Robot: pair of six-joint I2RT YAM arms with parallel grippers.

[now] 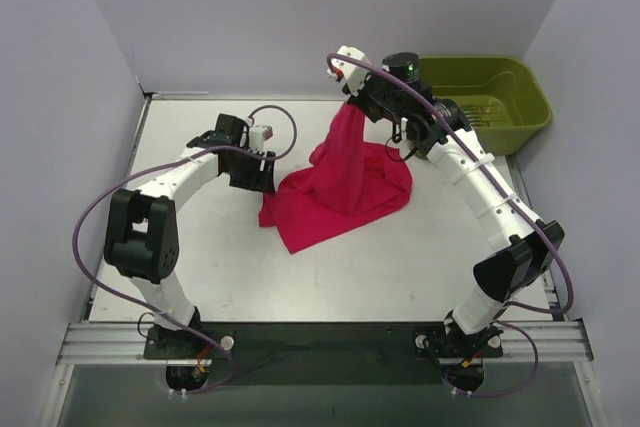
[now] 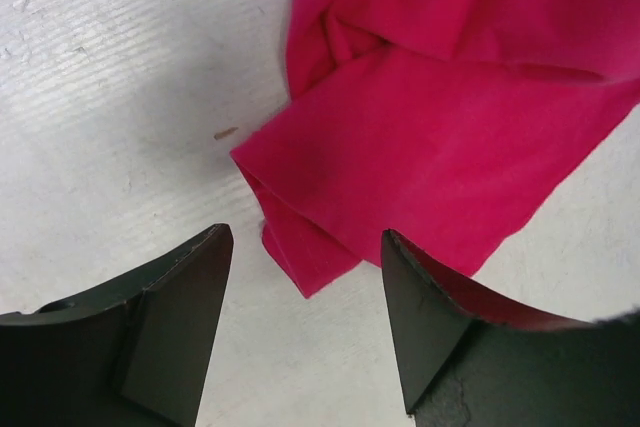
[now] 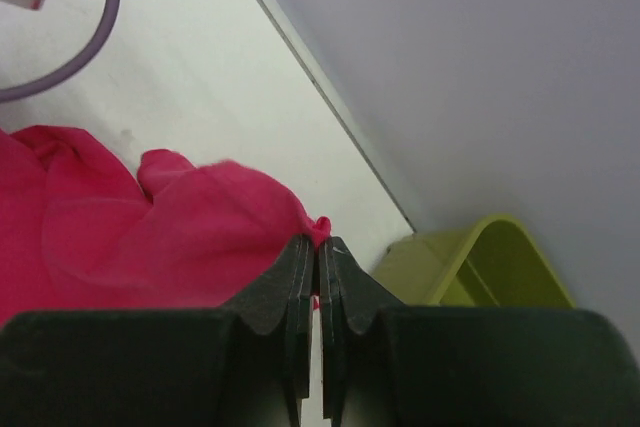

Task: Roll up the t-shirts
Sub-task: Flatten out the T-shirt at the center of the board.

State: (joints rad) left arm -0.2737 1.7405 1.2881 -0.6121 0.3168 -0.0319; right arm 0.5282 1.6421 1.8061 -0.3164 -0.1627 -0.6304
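From above, the magenta-red t-shirt (image 1: 345, 187) lies crumpled on the middle of the white table (image 1: 400, 267). Its far part is drawn up into a narrow peak that ends at the right gripper (image 1: 352, 105), which hangs over the table's far side, near the olive-green tub (image 1: 500, 97) in the far right corner. The left gripper (image 1: 255, 169) sits low, just beside the shirt's left edge; whether it touches the cloth is hard to tell from this height. In the left wrist view, the left gripper (image 2: 305, 239) has its two dark fingers spread apart. A folded corner of the t-shirt (image 2: 450, 127), flat on the table (image 2: 120, 97), reaches into the gap between them, and nothing is pinched. In the right wrist view, the right gripper (image 3: 318, 245) is pressed together on a small tuft of the t-shirt (image 3: 150, 237) right at the fingertips. The rest of the cloth falls away to the left below, and the tub (image 3: 480, 267) shows beyond on the right.
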